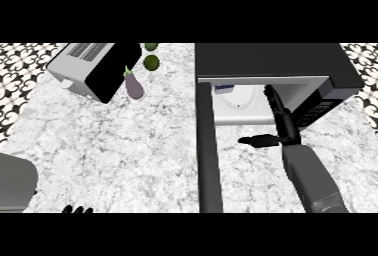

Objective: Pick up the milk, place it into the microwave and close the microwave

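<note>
The microwave (325, 62) stands at the upper right with its door (209, 160) swung open toward me, seen edge-on as a dark bar. Inside, on the white floor near the round turntable (240, 102), a small white and blue milk carton (224, 89) sits at the back left. My right hand (280, 125) reaches into the cavity with straight fingers (273, 100) and the thumb (255, 141) spread out to the left; it holds nothing and is apart from the milk. Only the fingertips of my left hand (77, 209) show at the lower left edge.
A toaster oven (85, 65) with a dark glass front lies at the upper left. Beside it are a purple eggplant (133, 86) and two green fruits (151, 62). A grey object (15, 185) sits at the left edge.
</note>
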Controlling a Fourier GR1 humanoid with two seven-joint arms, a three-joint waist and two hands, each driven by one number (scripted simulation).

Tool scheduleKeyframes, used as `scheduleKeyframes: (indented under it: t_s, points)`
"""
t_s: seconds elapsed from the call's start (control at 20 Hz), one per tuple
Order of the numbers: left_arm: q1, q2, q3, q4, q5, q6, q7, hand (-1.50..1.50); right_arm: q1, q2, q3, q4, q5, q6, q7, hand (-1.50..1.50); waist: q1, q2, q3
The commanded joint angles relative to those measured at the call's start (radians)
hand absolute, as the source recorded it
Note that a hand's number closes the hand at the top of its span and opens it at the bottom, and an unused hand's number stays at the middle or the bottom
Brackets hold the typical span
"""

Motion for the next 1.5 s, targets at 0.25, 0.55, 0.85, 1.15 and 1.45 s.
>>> scheduleKeyframes:
  t_s: [0.25, 0.55, 0.85, 1.15, 1.45]
  points:
    - [-0.137, -0.012, -0.117, 0.039, -0.114, 0.019, 0.161, 1.50, 0.369, 0.008, 0.051, -0.253, -0.050, 0.165, -0.070, -1.50, -0.042, 0.004, 0.002]
    - [-0.300, -0.032, -0.137, 0.137, -0.145, 0.044, 0.252, 1.50, 0.609, -0.008, 0.088, -0.611, -0.106, 0.245, 0.030, -1.50, -0.030, 0.008, 0.000]
    - [-0.530, -0.033, -0.219, 0.274, -0.259, 0.152, 0.316, 1.50, 0.803, -0.048, 0.058, -0.923, -0.176, 0.277, 0.147, -1.50, -0.023, 0.013, 0.001]
    - [-0.726, -0.034, -0.339, 0.524, -0.293, 0.105, 0.400, 1.50, 0.980, -0.028, 0.055, -1.025, -0.183, 0.282, 0.082, -1.50, -0.032, 0.019, 0.002]
    - [-0.976, -0.034, -0.432, 0.869, -0.216, 0.262, 0.314, 1.50, 1.038, -0.104, -0.020, -1.125, -0.258, 0.356, 0.094, -1.50, -0.017, 0.021, 0.002]
